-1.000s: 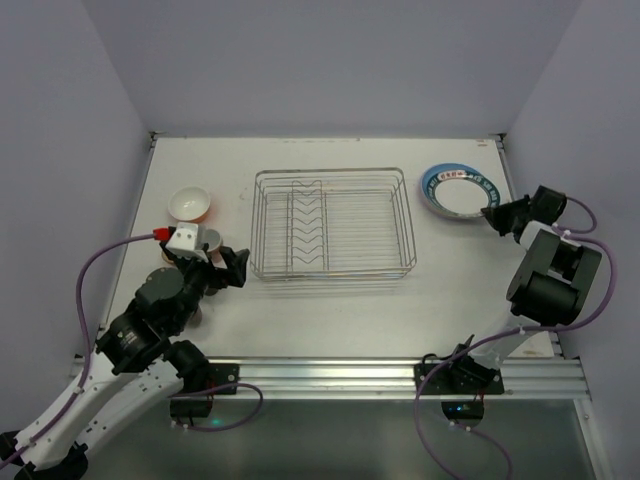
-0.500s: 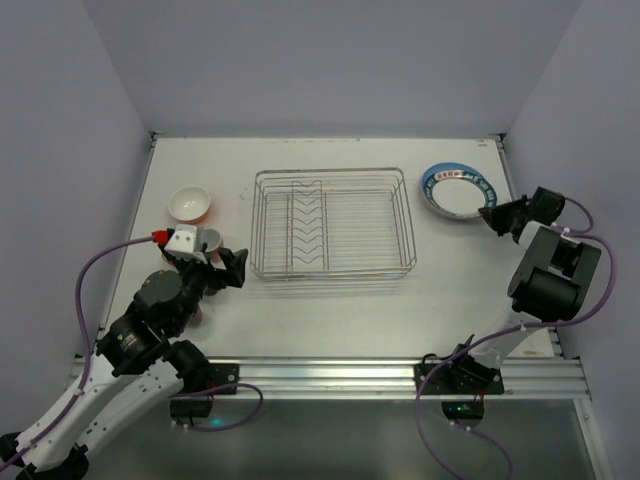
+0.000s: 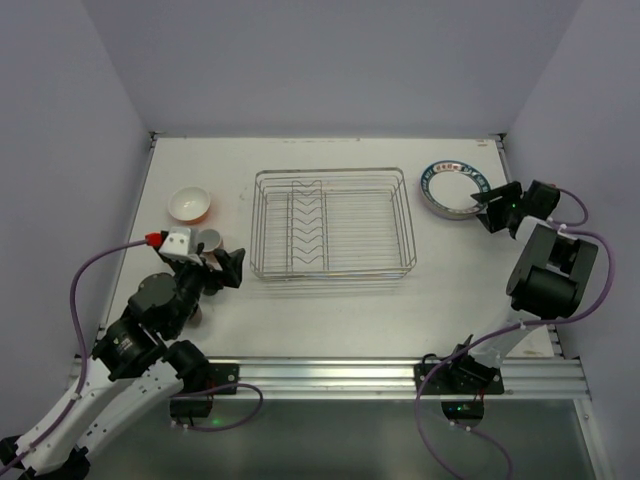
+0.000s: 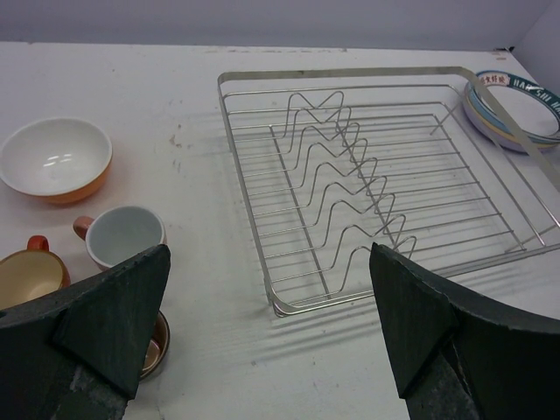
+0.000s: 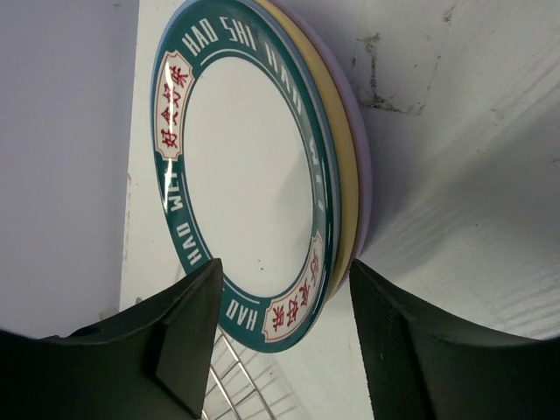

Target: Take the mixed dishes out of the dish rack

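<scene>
The dish rack (image 3: 305, 225) stands in the middle of the surface (image 3: 330, 315). The plates (image 3: 452, 190) lie stacked to its right; the bowl (image 3: 190, 204) and cups (image 3: 210, 240) sit to its left. The left claw (image 3: 235, 268) is wide open, holding nothing. The right claw (image 3: 489, 212) is open at the edge of the plates.

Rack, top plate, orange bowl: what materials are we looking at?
Dish rack: bare metal wire, silver, shiny; likely steel or chrome-plated.
Patterned plate: glossy, printed teal rim, thin edge; melamine or glazed ceramic, can't tell.
Orange bowl: glossy orange outside, white inside with glints; glazed ceramic or plastic.
</scene>
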